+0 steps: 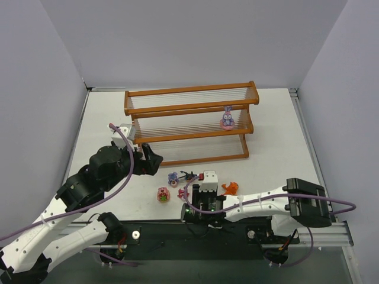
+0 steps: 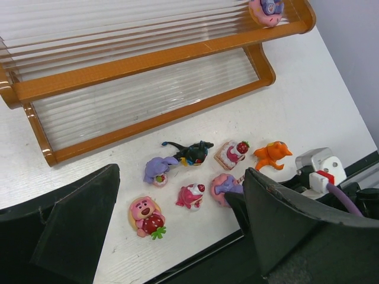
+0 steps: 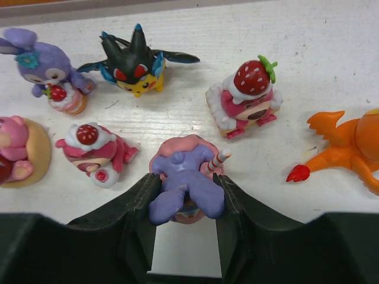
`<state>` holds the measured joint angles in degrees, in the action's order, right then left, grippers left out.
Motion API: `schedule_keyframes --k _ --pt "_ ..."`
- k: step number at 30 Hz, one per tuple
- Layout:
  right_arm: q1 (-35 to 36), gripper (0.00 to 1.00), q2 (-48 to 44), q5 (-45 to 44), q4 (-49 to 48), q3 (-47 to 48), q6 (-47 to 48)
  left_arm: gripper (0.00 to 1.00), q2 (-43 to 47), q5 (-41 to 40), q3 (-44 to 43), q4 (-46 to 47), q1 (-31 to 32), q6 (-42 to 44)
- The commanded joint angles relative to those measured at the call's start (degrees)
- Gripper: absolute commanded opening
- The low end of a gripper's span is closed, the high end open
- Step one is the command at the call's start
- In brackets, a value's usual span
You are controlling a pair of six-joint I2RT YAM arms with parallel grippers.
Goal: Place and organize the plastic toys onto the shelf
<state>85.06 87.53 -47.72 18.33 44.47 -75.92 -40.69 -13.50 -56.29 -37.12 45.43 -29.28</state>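
Observation:
My right gripper is shut on a purple long-eared toy on a pink base, which rests on the table; a finger presses each side. Around it lie a black winged toy, another purple long-eared toy, a pink strawberry-topped toy, a pink toy on its side, a pink bear and an orange toy. One purple toy stands on the middle tier of the shelf. My left gripper hangs open above the toys, holding nothing.
The toys lie in a cluster between the shelf's front rail and the table's near edge. The right arm's white wrist block sits close to the orange toy. Grey walls enclose the table on three sides.

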Motion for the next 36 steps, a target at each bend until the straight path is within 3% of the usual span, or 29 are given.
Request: schedule_keyframes --k 1,7,13,22,36 --pt "-0.15 0.00 -8.58 -1.85 7.59 6.75 4.37 0.95 1.05 -3.54 -2.42 0.47 0.10 1.15" --pt "-2.08 0.00 -17.99 -1.67 12.25 13.96 11.92 0.95 2.01 -8.03 -2.94 0.21 0.01 0.71" --pt "-12.18 0.00 -20.20 1.23 12.17 20.12 20.10 0.95 2.28 -11.90 -4.00 -1.90 0.01 -0.25" --pt "-24.23 0.00 -10.89 5.00 4.80 29.71 33.38 0.95 5.09 -14.01 -4.17 -4.18 0.01 -1.57" --pt "-28.80 0.00 0.97 9.23 -10.14 32.79 41.38 0.95 4.83 -14.54 -5.41 -6.56 0.01 -1.92"
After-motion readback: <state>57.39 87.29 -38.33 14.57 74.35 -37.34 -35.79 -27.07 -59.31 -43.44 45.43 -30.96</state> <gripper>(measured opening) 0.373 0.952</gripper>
